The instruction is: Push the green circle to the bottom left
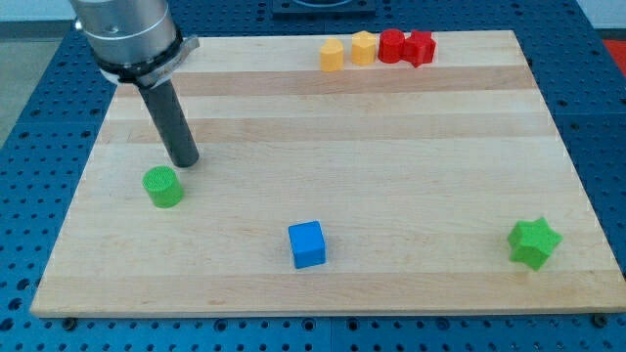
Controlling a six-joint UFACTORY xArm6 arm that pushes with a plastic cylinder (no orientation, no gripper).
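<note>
The green circle (pixel 162 187) stands on the left side of the wooden board (pixel 391 137), toward the near edge, well apart from every other block. My tip (pixel 185 162) rests on the board just beside the circle, at its far right side; whether it touches cannot be told. The rod is bare and holds nothing.

Handling judgement: the circle appears small, rigid and light, and should slide readily on the smooth wood. Its round wall is likely to roll off an off-centre contact. Apply the push on the far right wall, in line with the circle's centre and the near left corner.

The blue cube (pixel 307 244) lies to the right, clear of that path.
</note>
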